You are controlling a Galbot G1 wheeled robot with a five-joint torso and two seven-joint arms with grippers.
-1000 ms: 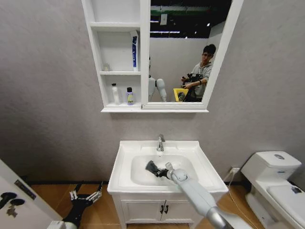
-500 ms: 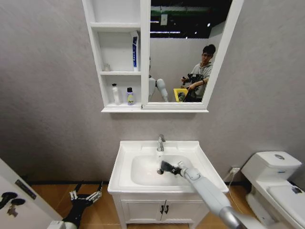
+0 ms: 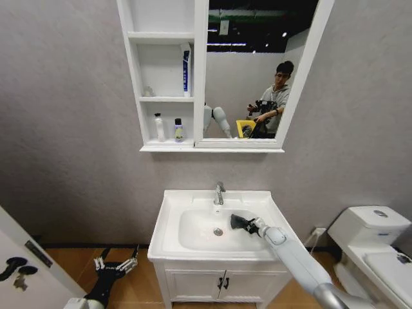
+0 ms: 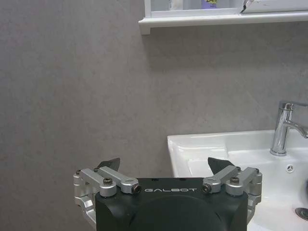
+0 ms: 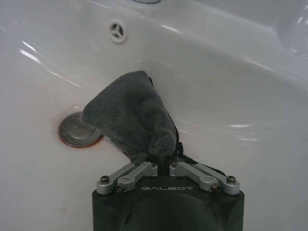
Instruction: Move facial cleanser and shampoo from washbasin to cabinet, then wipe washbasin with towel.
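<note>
Head view: right gripper (image 3: 247, 224) clenched on the towel (image 3: 239, 223), pressed inside the washbasin (image 3: 170, 219) bowl, just right of the drain (image 3: 218, 232). Left gripper (image 3: 117, 264) parked low beside the vanity, fingers spread.

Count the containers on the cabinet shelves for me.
3. On the cabinet, a white and blue tube stands on the middle shelf; a white bottle and a smaller dark-capped bottle stand side by side on the bottom shelf. The top shelf is partly cropped.

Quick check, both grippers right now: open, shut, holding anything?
Left gripper: open, empty, parked low beside the washbasin.
Right gripper: shut on the towel, inside the washbasin bowl.
</note>
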